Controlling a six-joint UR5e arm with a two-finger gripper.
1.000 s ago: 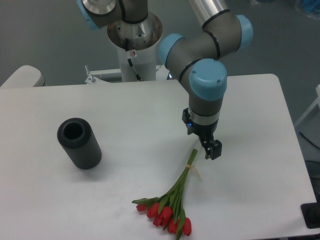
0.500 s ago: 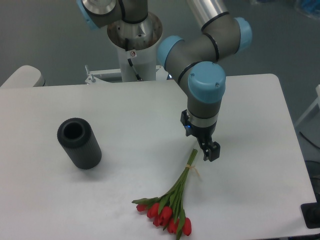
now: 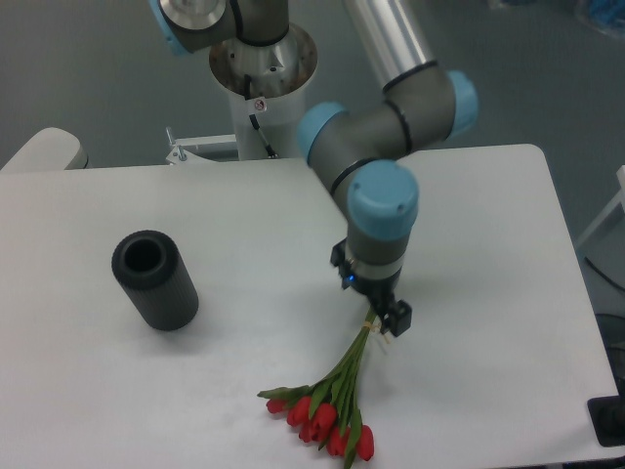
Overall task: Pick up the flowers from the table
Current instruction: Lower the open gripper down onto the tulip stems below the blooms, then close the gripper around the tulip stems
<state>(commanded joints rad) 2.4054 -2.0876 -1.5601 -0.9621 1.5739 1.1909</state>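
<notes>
The flowers (image 3: 330, 402), a small bunch of red tulips with thin green stems tied with pale string, lie on the white table (image 3: 254, 244) near its front edge, heads toward the front. My gripper (image 3: 388, 317) points down right at the upper end of the stems, by the string, well above the table. Its dark fingers hide the stem tips. I cannot make out a gap between the fingers or whether they hold the stems.
A black hollow cylinder (image 3: 156, 280) lies on the table at the left. The robot's white base column (image 3: 262, 88) stands behind the table's back edge. A dark object (image 3: 610, 420) sits off the table's front right corner.
The arm has swung left and down. The gripper moved from just right of the stem tips to directly over them, closer to the table.
</notes>
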